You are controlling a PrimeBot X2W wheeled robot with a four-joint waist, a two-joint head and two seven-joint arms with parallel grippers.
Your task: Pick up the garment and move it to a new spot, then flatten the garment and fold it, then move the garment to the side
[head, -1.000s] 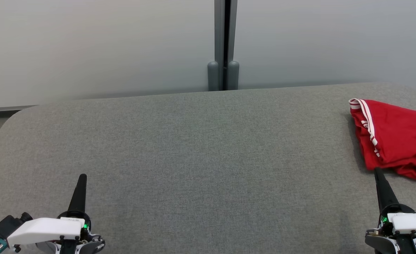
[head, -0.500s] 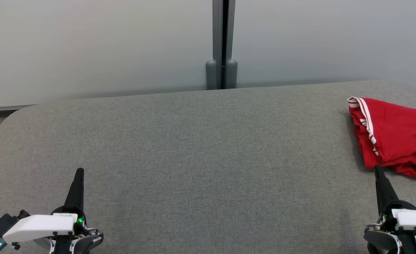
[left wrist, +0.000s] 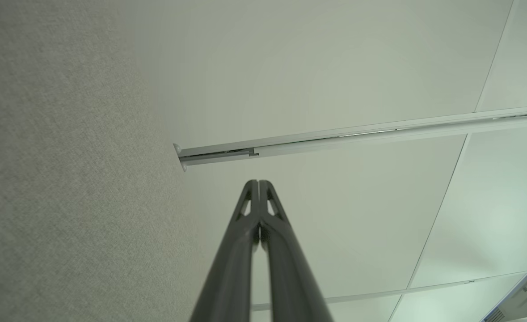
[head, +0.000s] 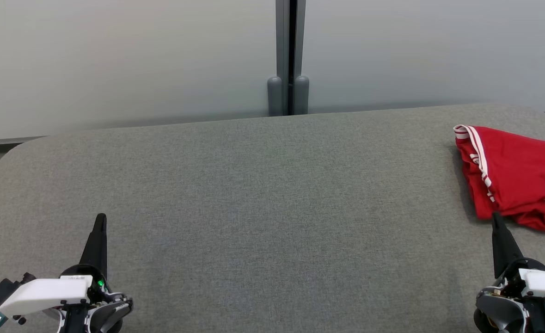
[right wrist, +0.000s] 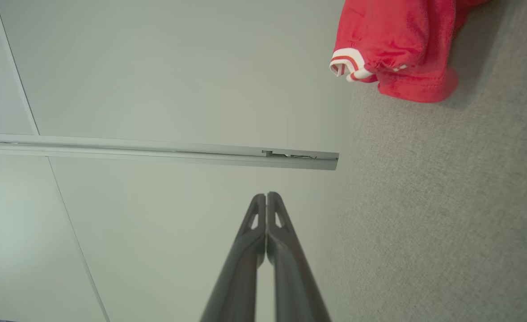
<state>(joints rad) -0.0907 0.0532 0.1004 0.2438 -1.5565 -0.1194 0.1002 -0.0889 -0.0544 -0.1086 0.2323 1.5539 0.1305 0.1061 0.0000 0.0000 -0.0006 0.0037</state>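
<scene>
The red garment [head: 515, 178] lies folded at the grey table's [head: 263, 194] far right edge, just beyond the right gripper [head: 498, 221], whose fingers are pressed together and empty. The left gripper [head: 100, 222], also pressed closed, sits well apart, so the right arm looks nearer.

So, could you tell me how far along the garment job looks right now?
The red garment lies folded at the right end of the grey table, in a fairly flat bundle. Whether that is its start or final spot cannot be told. Nothing is in hand: the left gripper and right gripper are both shut and empty, so remaining steps can't be judged.
</scene>
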